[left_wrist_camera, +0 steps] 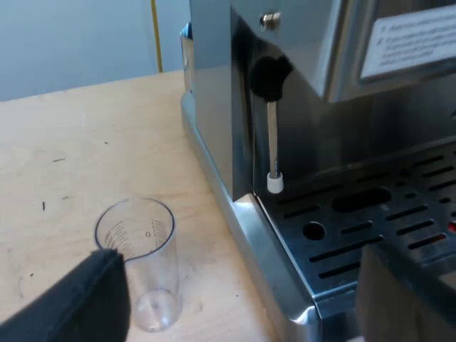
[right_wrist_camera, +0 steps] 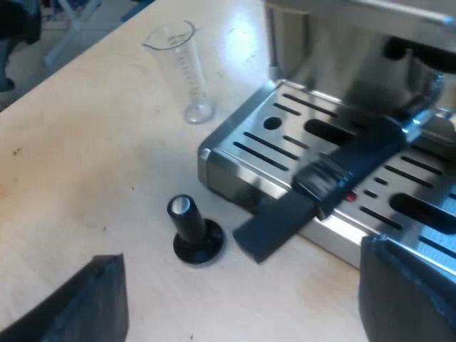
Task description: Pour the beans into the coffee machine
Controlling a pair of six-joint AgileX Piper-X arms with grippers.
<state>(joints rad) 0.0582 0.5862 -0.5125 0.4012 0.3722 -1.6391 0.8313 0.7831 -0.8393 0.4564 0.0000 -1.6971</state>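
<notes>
Measuring glass (left_wrist_camera: pixel 153 271) stands upright on the bench (left_wrist_camera: pixel 71 157), near the espresso machine (left_wrist_camera: pixel 214 107) at its drip-tray corner, and looks empty of beans. Clear and thin-walled, it is probably light, slick and easily tipped, so a mid-wall hold seems safest. Left tool (left_wrist_camera: pixel 239 260) hangs spread wide, one finger close by the rim. Right tool (right_wrist_camera: pixel 239 285), likewise unclenched, hovers near a black-knobbed tamper (right_wrist_camera: pixel 192 231).

Light wooden table (left_wrist_camera: pixel 85 142), espresso machine (left_wrist_camera: pixel 299 107) standing on it, measuring glass (left_wrist_camera: pixel 146 263) upright beside, tamper (right_wrist_camera: pixel 194 231) nearby
</notes>
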